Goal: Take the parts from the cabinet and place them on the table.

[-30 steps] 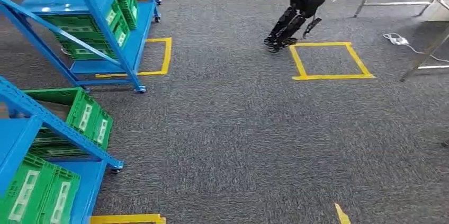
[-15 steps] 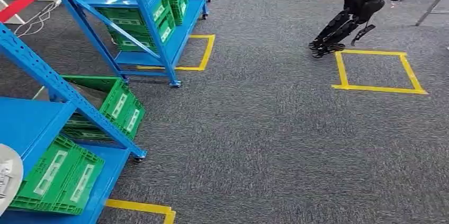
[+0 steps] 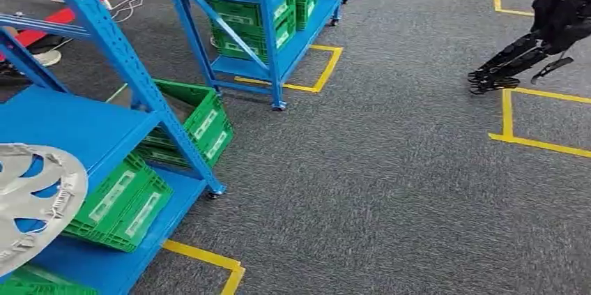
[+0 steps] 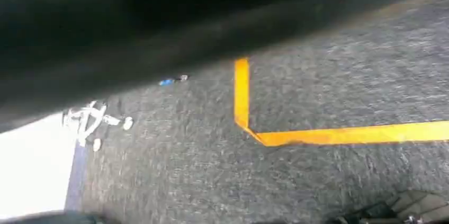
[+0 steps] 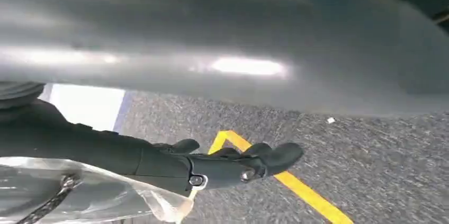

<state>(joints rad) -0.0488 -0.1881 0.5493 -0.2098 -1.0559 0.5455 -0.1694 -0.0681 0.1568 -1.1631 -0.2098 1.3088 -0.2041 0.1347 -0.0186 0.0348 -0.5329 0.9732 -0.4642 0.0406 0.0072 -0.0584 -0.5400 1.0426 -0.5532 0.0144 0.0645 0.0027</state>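
Head view placed the silver spoked wheel cover (image 3: 31, 201) near left on the blue cabinet shelf (image 3: 83, 124); my right hand (image 5: 233, 163) hung empty, fingers loosely extended.

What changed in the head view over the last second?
The whole view swung left: the camera turned, the things themselves did not move. The near blue rack now sits further into the picture, and a silver wheel cover on its shelf has come into sight. The green crates stay on their shelves.

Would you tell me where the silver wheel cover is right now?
In the head view, the silver wheel cover lies at the lower left on the nearest blue rack's shelf, above the green crates.
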